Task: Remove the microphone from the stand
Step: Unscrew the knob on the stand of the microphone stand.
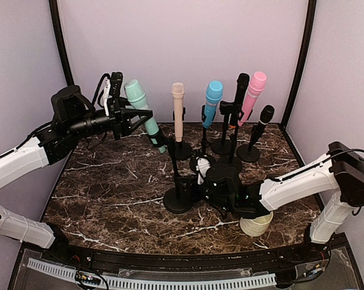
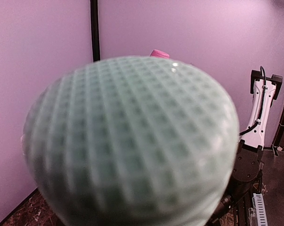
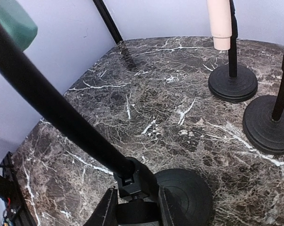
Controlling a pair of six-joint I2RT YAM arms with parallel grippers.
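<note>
A mint-green microphone (image 1: 139, 103) leans up to the left, and its lower end meets the tilted black rod of its stand (image 1: 177, 199). My left gripper (image 1: 135, 118) is shut on the microphone's body just below the head. In the left wrist view the mesh head (image 2: 132, 141) fills the frame and hides the fingers. My right gripper (image 1: 198, 192) is low on the table, shut on the stand. Its fingers (image 3: 104, 212) flank the joint block (image 3: 137, 181) above the round base (image 3: 189, 193). The green microphone (image 3: 14, 23) shows at the top left of the right wrist view.
Behind stand several other microphones on stands: beige (image 1: 178, 112), blue (image 1: 212, 103), black (image 1: 241, 90), pink (image 1: 253, 90) and a small black one (image 1: 264, 118). Two of their round bases (image 3: 232, 82) (image 3: 269, 125) lie close by. A white cup (image 1: 256, 225) sits under the right arm.
</note>
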